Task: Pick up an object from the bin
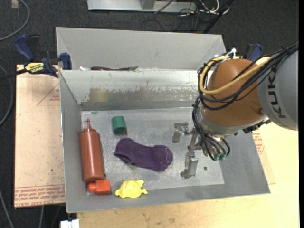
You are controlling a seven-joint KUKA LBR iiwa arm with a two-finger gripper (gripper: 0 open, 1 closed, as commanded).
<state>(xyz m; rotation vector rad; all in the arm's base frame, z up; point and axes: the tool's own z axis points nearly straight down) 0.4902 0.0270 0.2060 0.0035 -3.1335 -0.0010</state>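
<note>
At the left of the bin (71, 127) we see a red bottle (91, 156) lying down. A purple sock (142, 155) lies in the middle. Just right of it the gripper (185, 149) hangs, its fingers (190, 167) spread apart with nothing between them.

Dark carpet (28, 13), black cables (209, 4) at top, flat grey metal bar (137, 4) beside them

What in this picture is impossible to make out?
Camera view: the grey metal bin, right part of its floor hidden under the arm's orange wrist cover.
Camera view: a dark red strip behind the back wall, mostly hidden by that wall.
Camera view: the small yellow lumpy object, too small to identify.
</note>
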